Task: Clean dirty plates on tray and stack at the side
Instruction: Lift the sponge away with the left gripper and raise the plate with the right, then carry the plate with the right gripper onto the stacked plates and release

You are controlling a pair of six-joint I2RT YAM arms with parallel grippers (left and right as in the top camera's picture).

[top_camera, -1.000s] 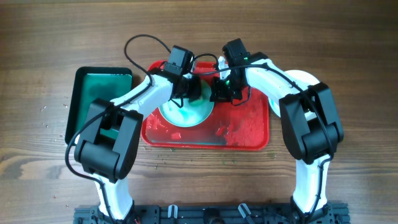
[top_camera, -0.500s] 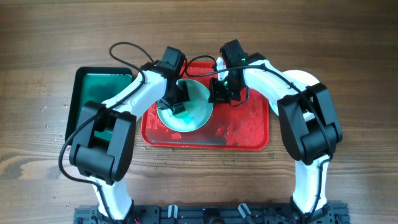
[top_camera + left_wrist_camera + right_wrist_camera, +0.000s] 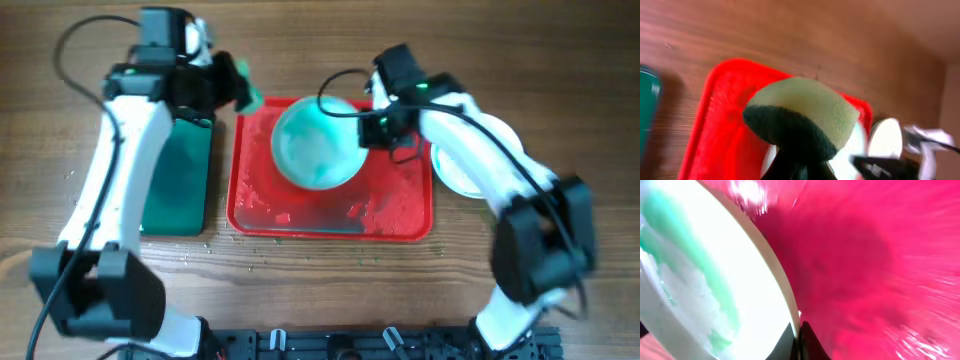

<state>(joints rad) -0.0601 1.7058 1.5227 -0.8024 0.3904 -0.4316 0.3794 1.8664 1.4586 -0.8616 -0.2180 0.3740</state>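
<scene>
My right hand (image 3: 372, 128) pinches the rim of the round pale aqua plate (image 3: 312, 150) over the red plastic tray (image 3: 395, 212); my left hand (image 3: 226, 86) grips a green sponge (image 3: 801, 119).

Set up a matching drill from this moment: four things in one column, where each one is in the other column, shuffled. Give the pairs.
Things:
1. sponge
2. teal-smeared plate
3. dark green tray
4. white plate

Places:
A. on the table, right of the red tray
B. held in the left gripper
C. on the table, left of the red tray
D. rim pinched by the right gripper, over the red tray

Pairs: 1-B, 2-D, 3-C, 4-A
</scene>
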